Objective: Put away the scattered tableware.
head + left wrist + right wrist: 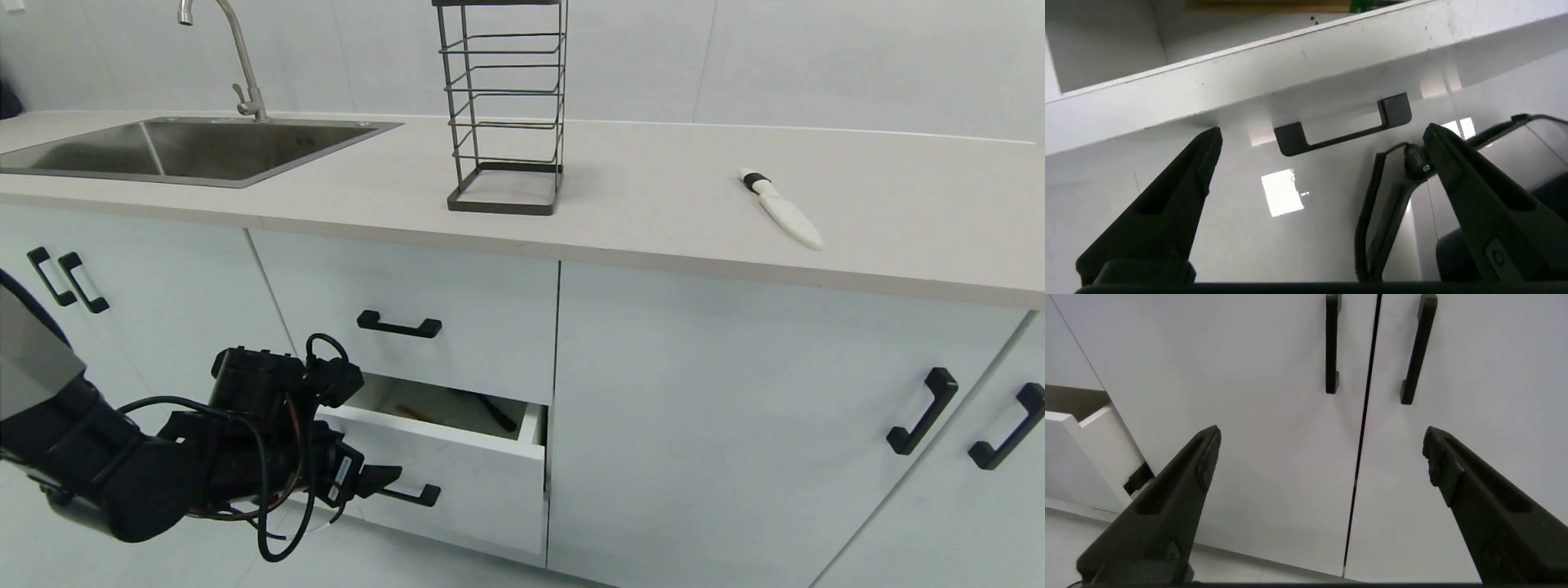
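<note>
A white knife with a black band [780, 207] lies on the counter [653, 204] at the right. Below the counter's middle, the lower drawer [457, 457] stands pulled partly out, with dark utensils inside. My left gripper [384, 478] is open right in front of the drawer's black handle [412, 494], its fingers [1176, 204] on either side of the handle [1341, 131] without gripping it. My right gripper [1323, 449] is open, facing white cabinet doors with black handles [1331, 343], nothing between its fingers.
A black wire rack [506, 106] stands on the middle of the counter. A steel sink [188, 151] with a tap [237, 57] is at the left. The upper drawer [400, 314] is closed. Cabinet doors with black handles [927, 408] are at the right.
</note>
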### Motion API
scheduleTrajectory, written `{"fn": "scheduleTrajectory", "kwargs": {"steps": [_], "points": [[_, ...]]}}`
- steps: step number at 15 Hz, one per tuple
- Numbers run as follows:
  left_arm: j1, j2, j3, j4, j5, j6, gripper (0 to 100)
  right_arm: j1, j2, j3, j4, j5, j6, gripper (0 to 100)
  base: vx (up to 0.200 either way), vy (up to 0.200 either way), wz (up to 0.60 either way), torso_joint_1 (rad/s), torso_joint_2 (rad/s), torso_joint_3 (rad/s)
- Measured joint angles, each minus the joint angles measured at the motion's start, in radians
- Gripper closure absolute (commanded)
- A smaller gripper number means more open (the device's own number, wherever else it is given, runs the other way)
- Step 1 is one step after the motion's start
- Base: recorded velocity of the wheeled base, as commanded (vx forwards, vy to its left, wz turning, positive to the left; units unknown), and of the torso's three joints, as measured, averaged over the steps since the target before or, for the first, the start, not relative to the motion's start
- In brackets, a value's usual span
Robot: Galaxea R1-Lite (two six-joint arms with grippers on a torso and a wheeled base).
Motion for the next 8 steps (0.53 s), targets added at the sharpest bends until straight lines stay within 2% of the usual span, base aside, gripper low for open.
{"fn": "scheduleTrajectory", "kwargs": {"steps": [8], "points": [[0.0,0.092,-0.143,-0.002,0.0,-0.003,0,0.0,0.0,0.0,0.0,0.0,0.0,0,0.0,0.0,0.0,0.0,0.0,0.0]]}}
